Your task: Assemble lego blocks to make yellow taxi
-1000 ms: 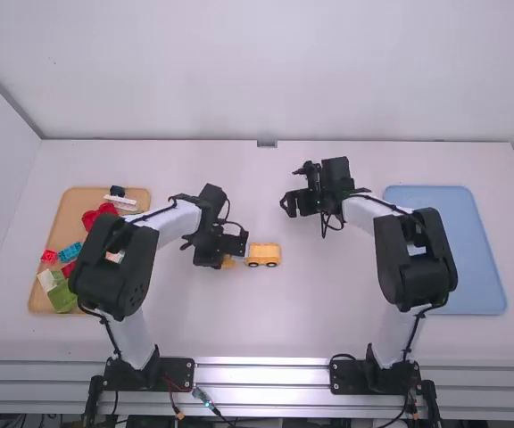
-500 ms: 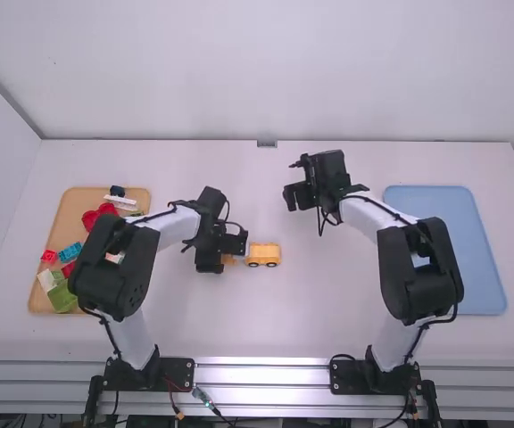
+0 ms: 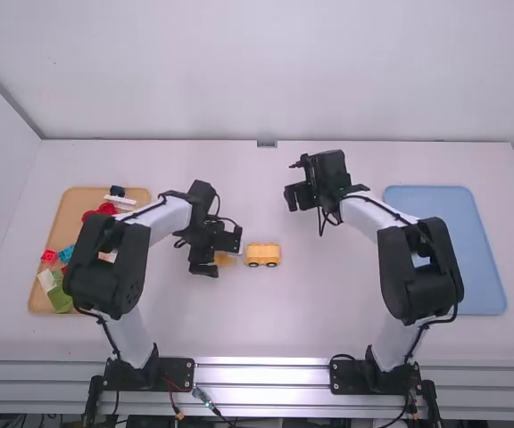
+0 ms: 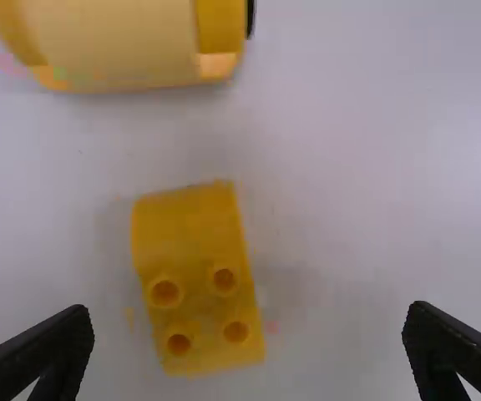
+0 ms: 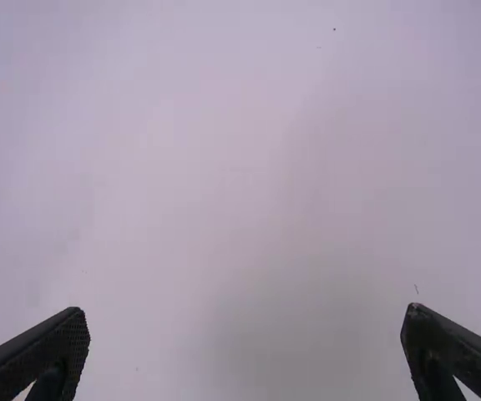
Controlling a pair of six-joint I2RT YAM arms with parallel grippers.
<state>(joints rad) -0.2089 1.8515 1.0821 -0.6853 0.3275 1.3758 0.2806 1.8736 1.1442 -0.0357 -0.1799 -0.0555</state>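
Left tool [image 3: 224, 254] gapes above curved, studded yellow block [image 4: 197, 288].

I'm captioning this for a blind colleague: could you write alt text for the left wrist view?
A small yellow block with four round studs lies on a white table, the open black fingers of the left end effector showing to either side of it. A larger yellow piece sits apart from it, cut off by the view's edge.

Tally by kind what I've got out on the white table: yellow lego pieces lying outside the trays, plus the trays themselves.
Yellow wheeled lego car body: 1
Yellow studded lego block: 1
Flat rectangular trays, one tan, one light blue: 2
Total: 4
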